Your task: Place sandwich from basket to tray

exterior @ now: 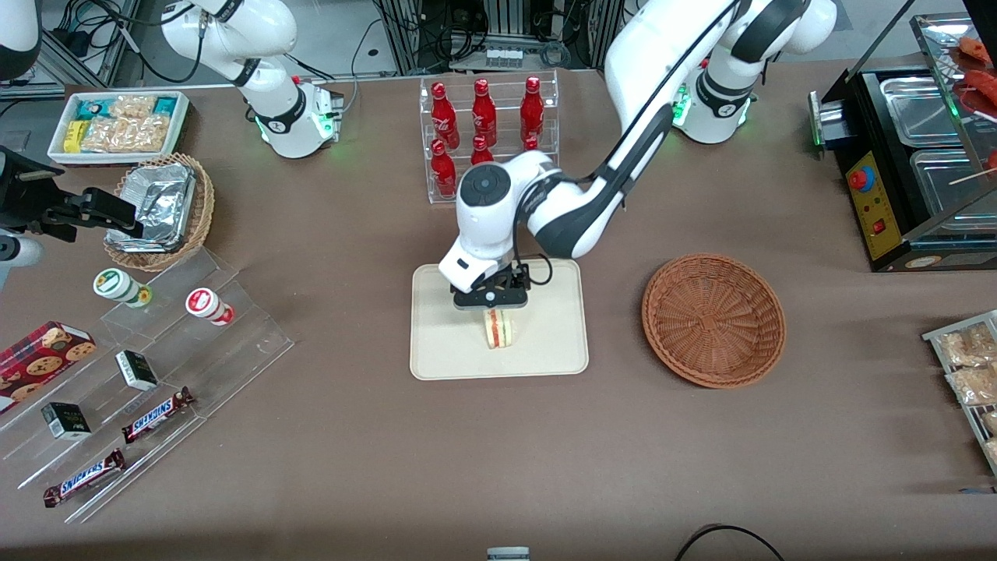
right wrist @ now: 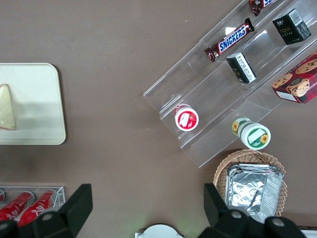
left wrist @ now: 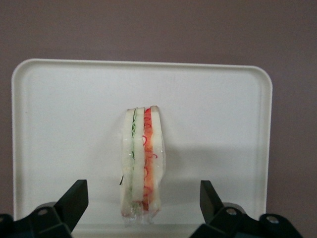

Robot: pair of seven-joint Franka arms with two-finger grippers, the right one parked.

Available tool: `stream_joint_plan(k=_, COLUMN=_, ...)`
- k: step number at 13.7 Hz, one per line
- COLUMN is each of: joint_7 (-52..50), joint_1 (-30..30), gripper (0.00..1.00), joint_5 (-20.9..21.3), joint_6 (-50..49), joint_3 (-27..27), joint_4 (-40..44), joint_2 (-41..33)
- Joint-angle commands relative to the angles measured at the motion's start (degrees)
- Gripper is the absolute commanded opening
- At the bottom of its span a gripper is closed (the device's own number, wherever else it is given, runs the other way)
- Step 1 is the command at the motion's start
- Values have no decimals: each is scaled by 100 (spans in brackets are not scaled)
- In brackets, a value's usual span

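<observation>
Spread jaws of gripper [exterior: 493, 305] clear of sandwich [exterior: 499, 329]

Mock snack shop in lab: acrylic shelves [exterior: 148, 366], cola rack [exterior: 487, 132], food warmer [exterior: 919, 156].

I see the brown table [exterior: 498, 436] carrying the tray [exterior: 444, 343], the basket [exterior: 713, 319] beside it, and a bottle rack [exterior: 491, 140]; my gripper [exterior: 498, 308] hovers over the tray.
</observation>
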Motion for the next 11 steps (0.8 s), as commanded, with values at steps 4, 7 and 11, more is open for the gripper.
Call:
stream_joint_plan(k=4, joint_7=-64, joint_1=939, gripper=99, joint_5=-224, joint_6=-1234, joint_3=41, joint_4=-285, joint_2=-1344)
stream_joint_plan(k=7, joint_7=197, joint_1=1616, gripper=99, joint_5=-390, joint_6=-1322, joint_3=24, joint_4=-654, joint_2=-2082)
stream_joint_plan(k=11, joint_7=1498, joint_1=2390, gripper=99, joint_5=-734, joint_6=-2253, joint_3=41, joint_4=-725, joint_2=-2654)
